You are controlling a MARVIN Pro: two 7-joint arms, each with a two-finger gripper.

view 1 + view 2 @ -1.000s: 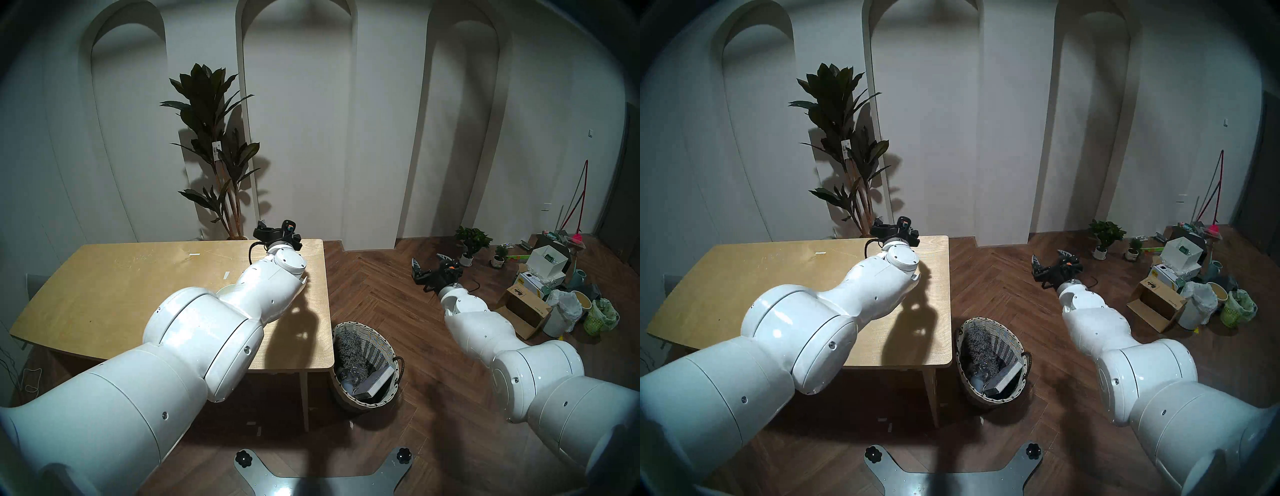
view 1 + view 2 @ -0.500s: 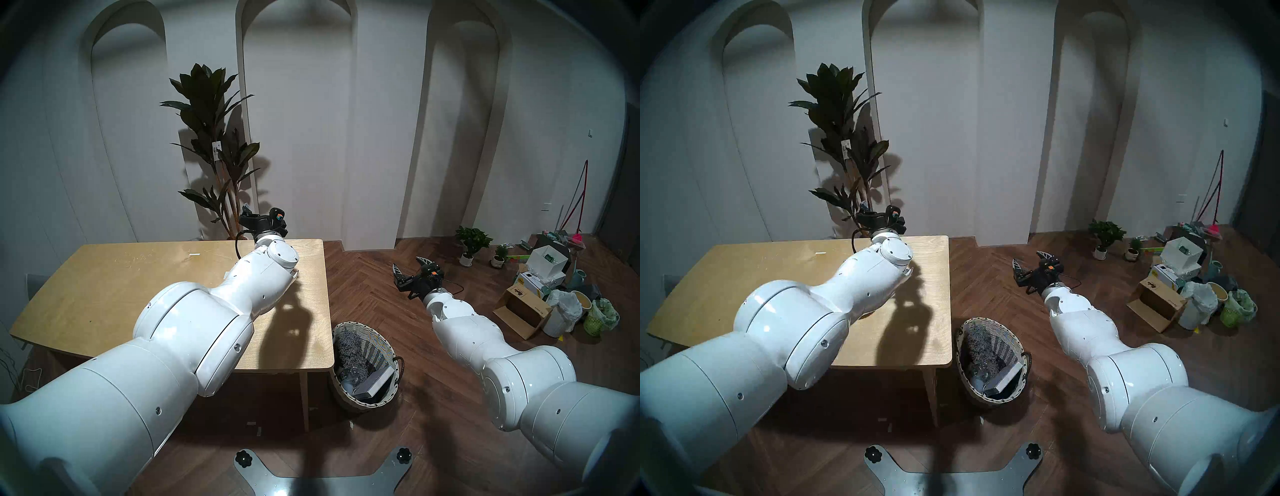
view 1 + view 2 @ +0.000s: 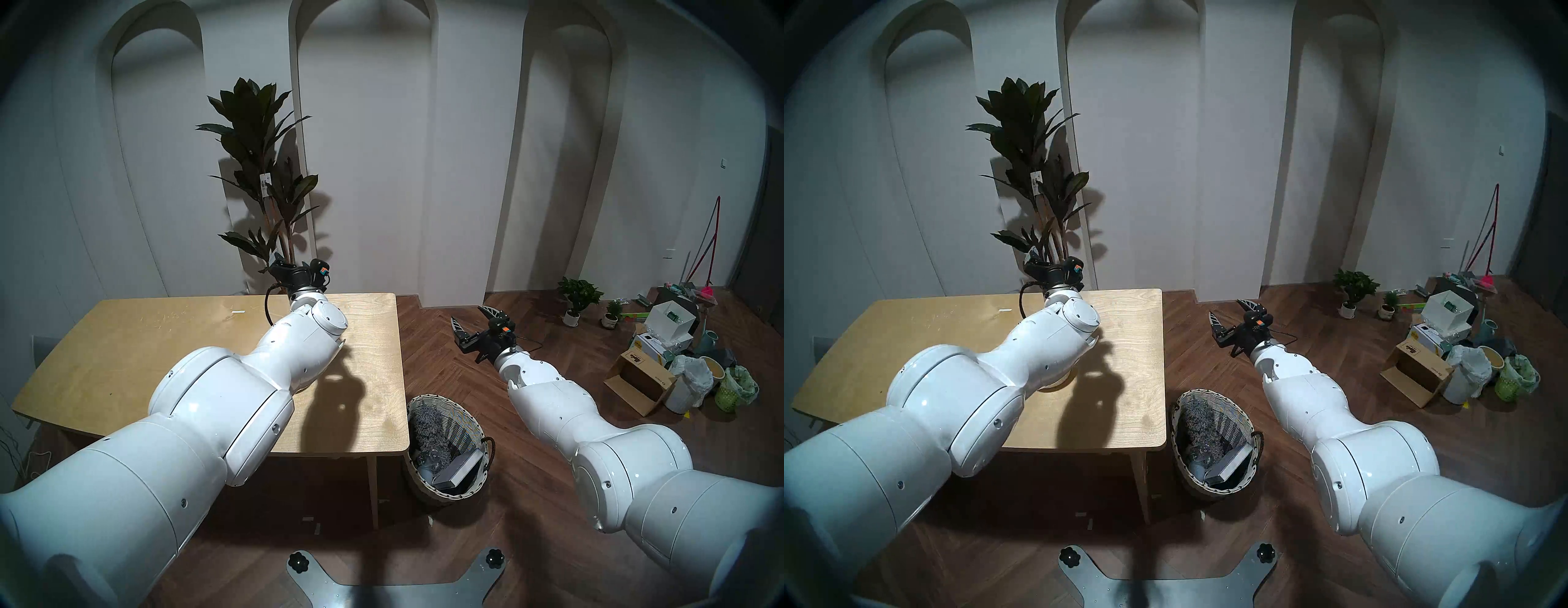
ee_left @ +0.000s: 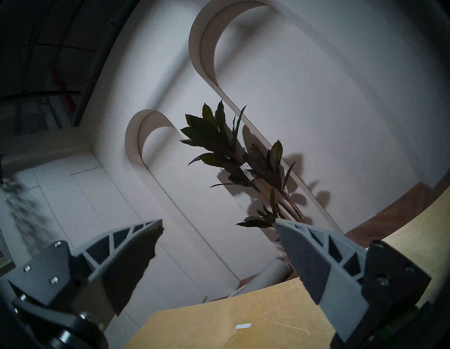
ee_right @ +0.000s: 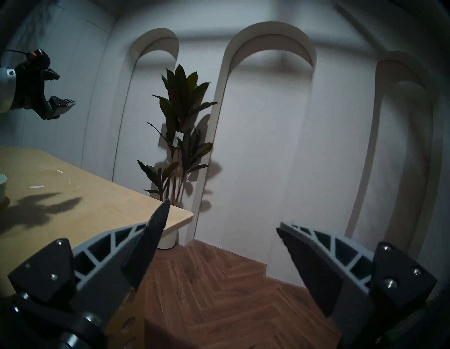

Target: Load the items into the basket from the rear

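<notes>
Two head views: wicker basket (image 3: 447, 450) is sitting on the floor beside the table (image 3: 127, 339), holding the flat box (image 3: 458, 469) tilted, long axis running toward the handle.
Left wrist: left gripper (image 4: 219, 224) is gaping wide, empty.
Right wrist: right gripper (image 5: 222, 214) is gaping wide, empty; bowl (image 5: 3, 187) is resting on the table.

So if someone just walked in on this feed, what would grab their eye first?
The two big white arms reaching out, the left tool raised above the far edge of the wooden table, the right tool over the floor; both stand open and empty. Next, the wicker basket on the floor by the table's near right corner, already holding a flat box and something grey and fluffy.
</notes>
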